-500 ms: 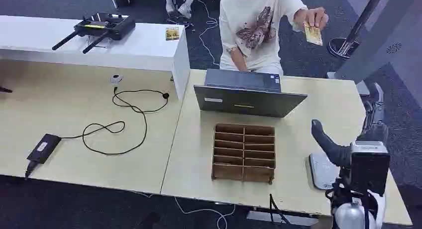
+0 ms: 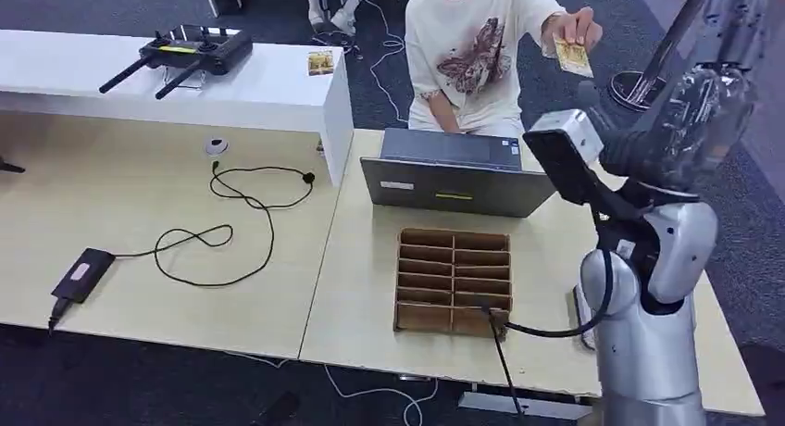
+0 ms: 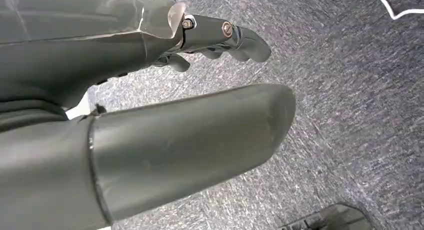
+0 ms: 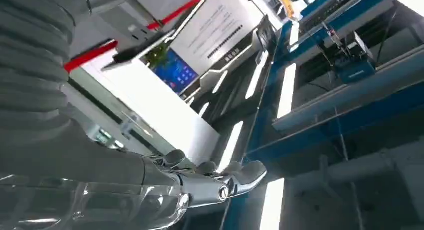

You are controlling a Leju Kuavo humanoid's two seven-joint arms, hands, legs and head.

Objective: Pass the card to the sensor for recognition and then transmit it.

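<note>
A person in a white shirt behind the laptop holds out a yellow card (image 2: 573, 57) at the upper right. My right arm is raised high, and my right hand (image 2: 720, 39) is up by the picture's right edge, to the right of the card and apart from it. In the right wrist view that hand (image 4: 215, 182) has its fingers stretched out, holds nothing and points up at a ceiling. The flat grey sensor pad (image 2: 582, 307) lies on the table's right end, mostly hidden behind my arm. My left hand (image 3: 220, 37) hangs over grey carpet and holds nothing.
A wooden slotted card box (image 2: 454, 282) stands mid-table in front of a grey laptop (image 2: 455, 176). A black cable and power brick (image 2: 81, 275) lie on the left table. A white counter (image 2: 268, 88) at the back holds a black controller (image 2: 190, 51) and a second small card (image 2: 320, 62).
My right arm has swung up from low over the table's right front corner to high at the right. The person's hand with the card has shifted slightly left and up.
</note>
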